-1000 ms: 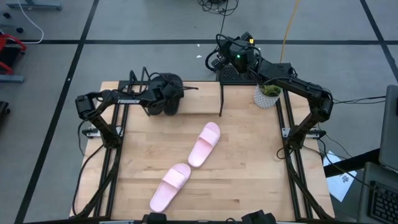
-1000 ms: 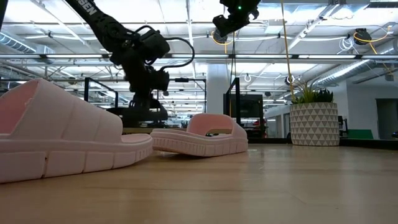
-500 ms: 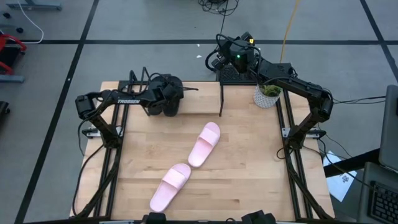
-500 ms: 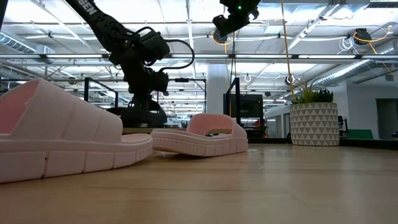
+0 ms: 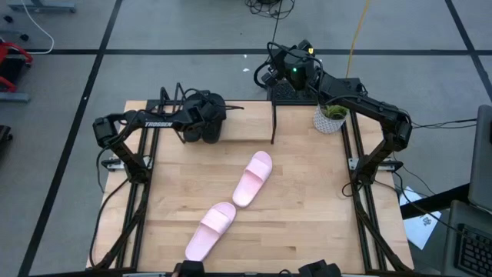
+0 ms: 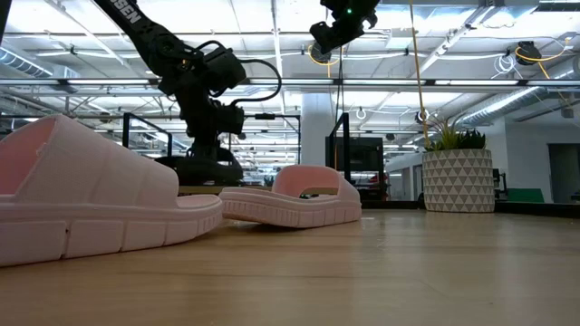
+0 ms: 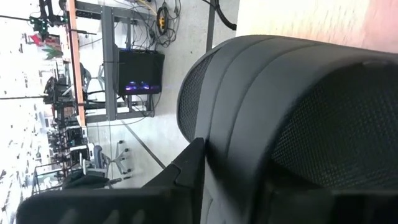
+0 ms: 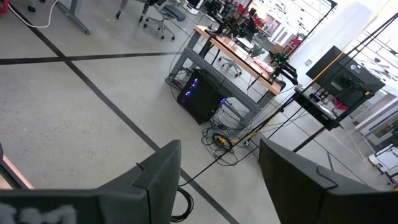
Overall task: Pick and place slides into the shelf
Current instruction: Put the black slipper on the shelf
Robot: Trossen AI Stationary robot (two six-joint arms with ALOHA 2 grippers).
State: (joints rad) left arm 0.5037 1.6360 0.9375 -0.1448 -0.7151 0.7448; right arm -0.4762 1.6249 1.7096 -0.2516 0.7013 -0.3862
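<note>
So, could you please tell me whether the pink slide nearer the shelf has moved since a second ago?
No. The pink slide lies at the same spot and angle relative to the shelf's black wire end and the other pink slide.

Open-plan robotics lab, taped concrete floor [image 5: 192, 31], rows of workbenches [image 8: 239, 53] (computers underneath), exposed ceiling ducts [image 6: 535, 95]

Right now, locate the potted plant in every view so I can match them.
High view: potted plant at the table's far right edge, under the right arm.
Low view: plant at right.
Left wrist view: not visible.
Right wrist view: not visible.
Shared landmark: the farther pink slide.
</note>
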